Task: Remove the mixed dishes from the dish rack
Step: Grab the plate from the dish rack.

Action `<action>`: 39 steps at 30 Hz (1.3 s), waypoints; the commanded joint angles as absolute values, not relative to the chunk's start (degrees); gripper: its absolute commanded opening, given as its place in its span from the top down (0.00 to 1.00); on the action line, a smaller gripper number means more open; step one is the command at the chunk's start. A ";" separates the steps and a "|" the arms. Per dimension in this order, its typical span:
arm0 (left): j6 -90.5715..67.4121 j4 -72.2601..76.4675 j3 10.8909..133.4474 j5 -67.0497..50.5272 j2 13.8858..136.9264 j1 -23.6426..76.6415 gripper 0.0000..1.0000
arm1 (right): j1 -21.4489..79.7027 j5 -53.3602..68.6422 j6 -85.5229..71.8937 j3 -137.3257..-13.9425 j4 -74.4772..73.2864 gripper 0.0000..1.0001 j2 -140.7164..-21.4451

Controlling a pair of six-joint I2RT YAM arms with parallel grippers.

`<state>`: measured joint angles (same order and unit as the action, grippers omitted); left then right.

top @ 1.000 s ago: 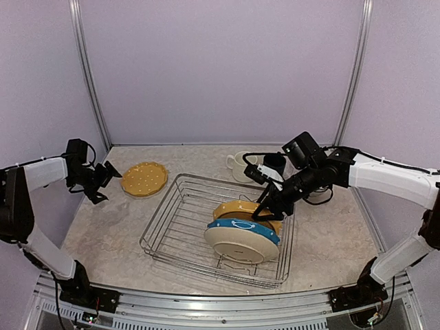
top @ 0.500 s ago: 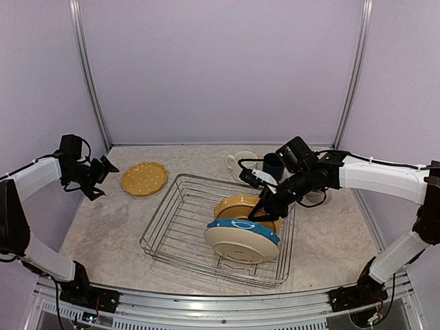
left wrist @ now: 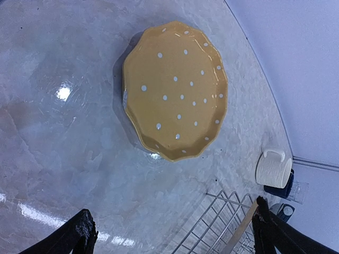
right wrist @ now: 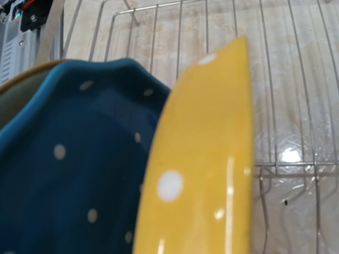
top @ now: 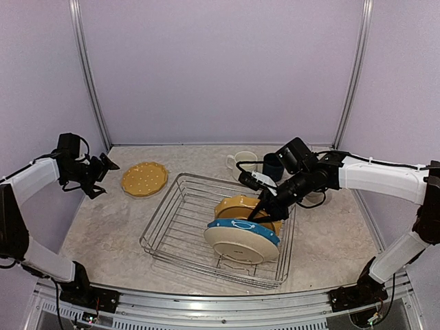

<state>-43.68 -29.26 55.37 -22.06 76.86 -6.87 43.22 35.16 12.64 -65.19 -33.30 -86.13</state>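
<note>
Right end effector (top: 260,210) sits at the rim of the mustard yellow round plate (right wrist: 206,159), which stands in the silver wire dish rack (top: 159,210); its fingers are mostly closed, most likely stopped by the rim. We judge that a thin edge grip could slip, or that a lift could drag the leaning blue-rimmed plate (top: 244,225) just beside it or snag the rack's right wall. Left end effector (top: 103,179) hovers wide open, holding nothing, near the dotted yellow plate (left wrist: 175,90). Bare marbled bench (top: 103,234) left of the rack offers room.

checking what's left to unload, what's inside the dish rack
Three plates lean together in the dish rack: yellow plate, blue-rimmed plate, cream plate nearest. Anything behind or beneath them is covered.
</note>
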 commanded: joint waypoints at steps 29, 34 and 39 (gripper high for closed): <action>-45.57 -32.45 56.42 -27.02 70.52 -6.09 0.01 | 35.25 51.20 4.14 -78.43 -26.36 1.00 -81.01; -46.30 -32.76 57.96 -29.54 69.32 -5.82 0.01 | 35.28 38.70 6.65 -80.80 -22.68 1.00 -77.81; -48.60 -32.50 60.58 -35.95 69.41 -5.72 0.01 | 37.60 22.44 15.55 -78.90 -17.10 1.00 -76.13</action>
<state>-46.65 -32.27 57.39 -30.06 70.43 -6.22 35.90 36.34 7.64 -77.73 -27.81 -79.26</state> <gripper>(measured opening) 0.990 0.192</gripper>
